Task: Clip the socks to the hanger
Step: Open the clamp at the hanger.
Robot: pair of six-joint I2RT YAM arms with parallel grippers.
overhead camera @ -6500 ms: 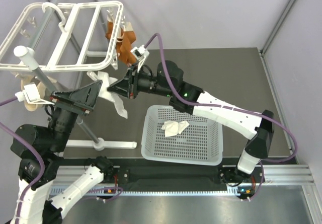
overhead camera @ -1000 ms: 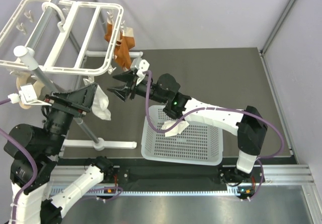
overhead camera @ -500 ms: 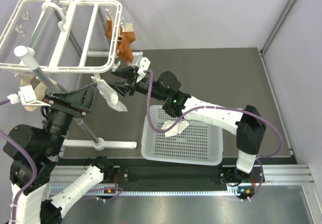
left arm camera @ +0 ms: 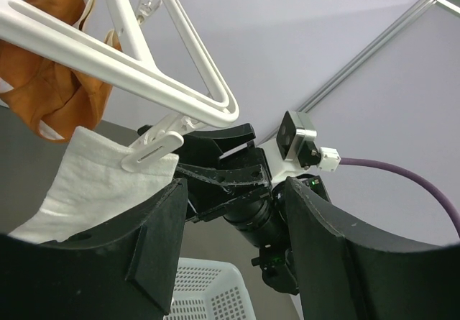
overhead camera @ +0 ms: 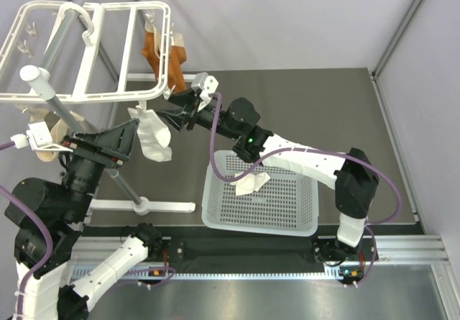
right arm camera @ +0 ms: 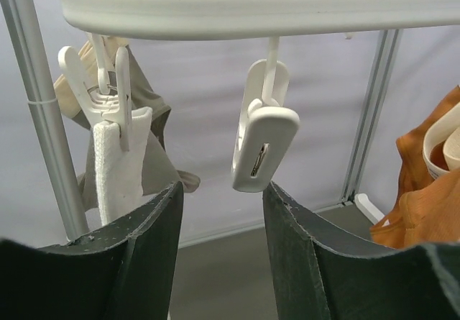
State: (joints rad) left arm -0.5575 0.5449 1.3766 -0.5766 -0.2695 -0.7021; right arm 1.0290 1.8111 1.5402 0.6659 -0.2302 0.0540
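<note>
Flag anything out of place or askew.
One white sock lies crumpled in the basket, not yet clipped. The other sock hangs from a clip on the hanger. Nothing looks damaged or spilled.

Two white socks, one hanger, one basket.

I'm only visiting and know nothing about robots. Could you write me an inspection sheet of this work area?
Surface: dark table, no spills seen.
Job's things: hanging sock clipped to the hanger; second sock lying in the basket.
Clutter: orange socks hanging from the hanger's edge.
Grippers: left gripper open beside the hanging sock; right gripper open, facing an empty clip.
Cables: purple cables loop along both arms, none visibly snagged.
Surroundings: plain grey walls; metal pole stand and frame rails.
</note>
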